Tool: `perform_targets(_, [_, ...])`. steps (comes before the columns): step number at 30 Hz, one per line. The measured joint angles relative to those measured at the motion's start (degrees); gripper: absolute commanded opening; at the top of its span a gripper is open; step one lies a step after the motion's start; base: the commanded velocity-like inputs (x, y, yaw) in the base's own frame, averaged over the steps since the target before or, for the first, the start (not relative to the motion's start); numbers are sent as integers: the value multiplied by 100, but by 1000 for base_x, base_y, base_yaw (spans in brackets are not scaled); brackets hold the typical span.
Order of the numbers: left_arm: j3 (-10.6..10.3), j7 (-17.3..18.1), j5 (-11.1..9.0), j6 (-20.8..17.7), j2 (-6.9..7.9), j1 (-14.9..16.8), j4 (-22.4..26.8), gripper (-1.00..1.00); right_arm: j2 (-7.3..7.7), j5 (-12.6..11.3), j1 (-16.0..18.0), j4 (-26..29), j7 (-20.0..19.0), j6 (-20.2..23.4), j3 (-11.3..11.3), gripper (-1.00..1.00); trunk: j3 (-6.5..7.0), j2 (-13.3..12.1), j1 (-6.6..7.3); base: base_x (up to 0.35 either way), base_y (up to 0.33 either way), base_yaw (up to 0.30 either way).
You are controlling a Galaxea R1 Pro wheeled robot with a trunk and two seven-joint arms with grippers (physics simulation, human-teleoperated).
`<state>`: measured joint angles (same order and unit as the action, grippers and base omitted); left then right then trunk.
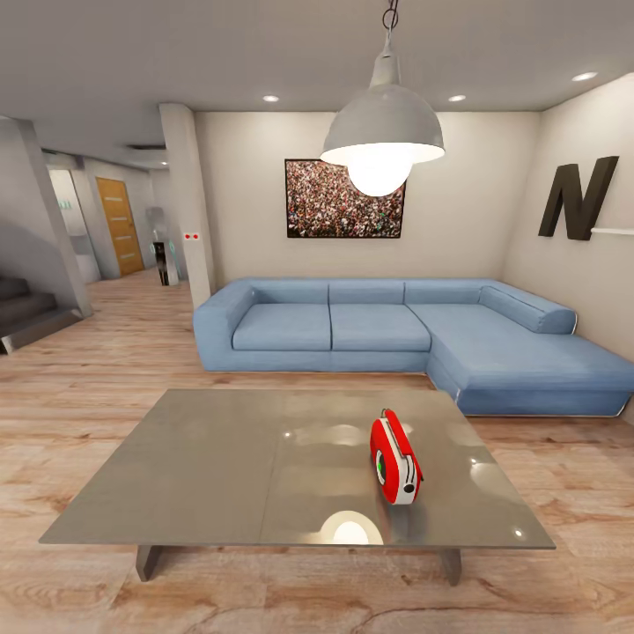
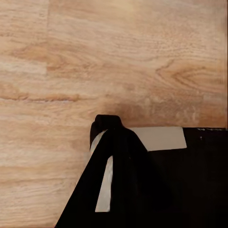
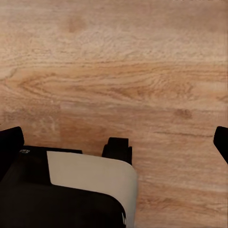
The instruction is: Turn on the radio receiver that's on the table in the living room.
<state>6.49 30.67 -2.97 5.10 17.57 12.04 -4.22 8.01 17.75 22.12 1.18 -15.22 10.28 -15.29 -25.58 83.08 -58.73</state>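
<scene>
1. Radio (image 1: 395, 458): you have it standing upright on the glossy grey table (image 1: 211, 475), toward the right side and nearer the front edge, its red body end-on to you with the round dial facing left and the thin wire handle on top.
2. Your table sits low on the light wood floor (image 1: 79, 387), straight ahead of you, with the blue L-shaped sofa (image 1: 370, 330) behind it.
3. Above the table hangs a grey dome lamp (image 1: 383, 123), lit, and its glow reflects on the tabletop just in front of the radio.
4. On the wall behind the sofa you can see a framed crowd picture (image 1: 344, 199); a large dark letter N (image 1: 577, 198) is on the right wall.
5. Your left wrist camera looks down at bare wood floor, with a black and pale body part (image 2: 142, 185) in front; you cannot tell the left end effector's state from this.
6. Your right wrist camera shows dark finger edges (image 3: 11, 140) at both sides, set wide apart over the floor, so the right end effector is spread and holding nothing.
</scene>
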Motion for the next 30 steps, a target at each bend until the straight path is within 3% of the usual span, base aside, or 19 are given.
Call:
perform_targets(13, [4, 0, -9, 0, -425, -1, 0, -100, -127, 9, -6, 8, -1, -139, 8, 100, 0, 0, 0, 0, 0, 0])
perform_targets(27, [9, 8, -16, 0, -484, 0, 1, -100, -139, 10, -6, 5, -2, -1074, 8, 100, 0, 0, 0, 0, 0, 0])
perform_targets(30, [9, 9, -17, 0, -565, 0, 0, -100, -139, 10, -6, 5, -1, -1196, 8, 100, 0, 0, 0, 0, 0, 0])
